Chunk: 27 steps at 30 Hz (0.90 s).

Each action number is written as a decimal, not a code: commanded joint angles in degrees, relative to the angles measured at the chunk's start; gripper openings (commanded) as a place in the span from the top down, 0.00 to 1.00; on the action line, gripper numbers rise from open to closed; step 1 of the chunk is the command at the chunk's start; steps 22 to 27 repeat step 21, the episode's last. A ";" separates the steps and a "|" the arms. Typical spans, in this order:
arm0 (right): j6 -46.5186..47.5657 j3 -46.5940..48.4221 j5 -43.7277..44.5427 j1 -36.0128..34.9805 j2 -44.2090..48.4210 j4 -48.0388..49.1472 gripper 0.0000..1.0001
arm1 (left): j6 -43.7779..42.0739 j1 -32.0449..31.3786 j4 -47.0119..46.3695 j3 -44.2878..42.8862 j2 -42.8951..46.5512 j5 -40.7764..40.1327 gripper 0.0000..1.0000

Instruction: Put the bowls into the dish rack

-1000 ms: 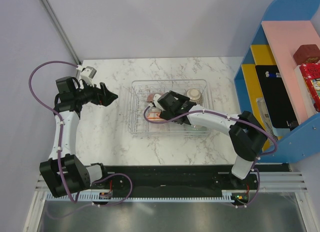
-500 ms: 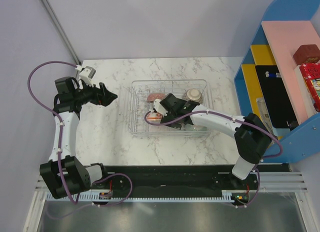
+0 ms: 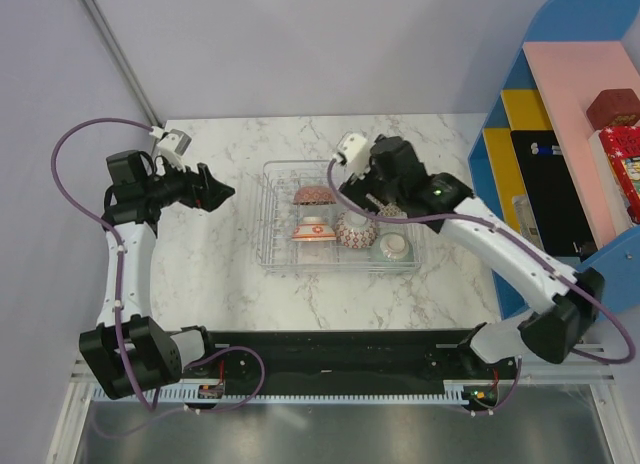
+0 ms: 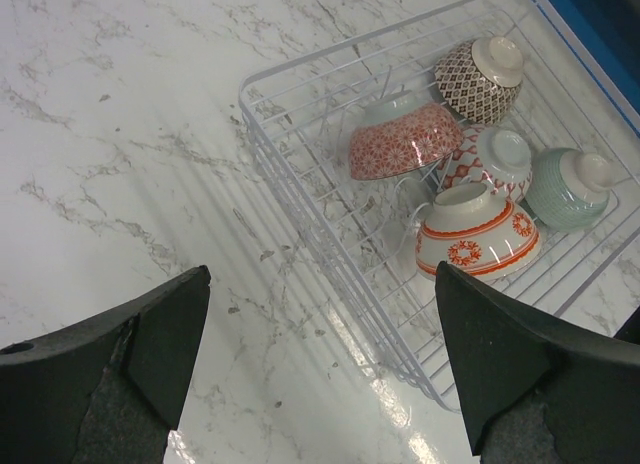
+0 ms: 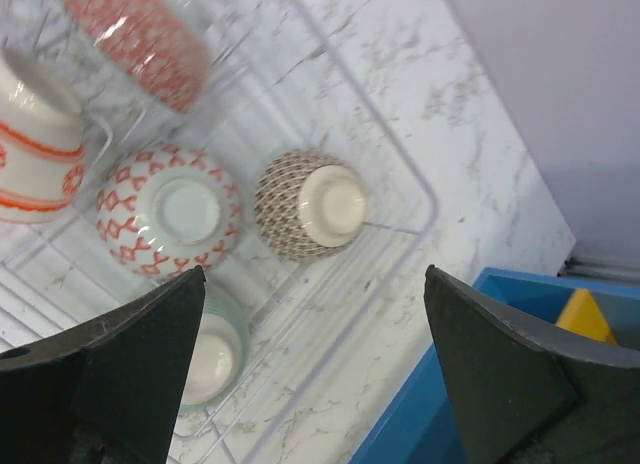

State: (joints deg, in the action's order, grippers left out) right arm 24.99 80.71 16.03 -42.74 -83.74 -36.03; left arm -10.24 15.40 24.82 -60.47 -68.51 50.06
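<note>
Bowls, five, all lying inside the dish rack [image 3: 272, 224], a white wire rack at the centre of the marble tabletop [image 3: 220, 274]. Seen from above, the red lattice bowl [image 3: 312, 195] sits at 10 o'clock within the rack and the white bowl with orange bands [image 3: 313, 230] at 8 o'clock. The red-and-white patterned bowl [image 3: 356, 229] is near the middle, and the pale green bowl [image 3: 392, 247] is at 4 o'clock. The beige lattice bowl [image 5: 310, 204] lies at 2 o'clock, partly covered in that view by my right arm. Four bowls are tilted so that their foot rings show; the red lattice bowl lies on its side. My right gripper [image 5: 315, 276] hangs above the rack's 2 o'clock corner, over the beige lattice bowl, its fingers spread wide and holding nothing. My left gripper [image 3: 216, 189] hovers over bare tabletop at 9 o'clock of the rack, well apart from it, likewise spread wide and empty. A blue shelf unit [image 3: 505, 114] stands at 3 o'clock.
</note>
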 commanded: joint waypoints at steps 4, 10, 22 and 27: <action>-6.27 5.08 -8.64 6.87 15.88 -2.02 0.03 | -5.93 0.33 1.81 -2.64 7.95 5.21 0.00; -6.89 0.51 -11.53 12.15 28.10 0.26 0.03 | -5.94 0.33 2.60 -3.34 12.17 6.80 0.00; -7.68 -2.84 -15.86 15.23 29.87 1.23 0.03 | -5.32 0.34 2.69 -3.96 12.96 8.03 0.00; -7.68 -2.84 -15.86 15.23 29.87 1.23 0.03 | -5.32 0.34 2.69 -3.96 12.96 8.03 0.00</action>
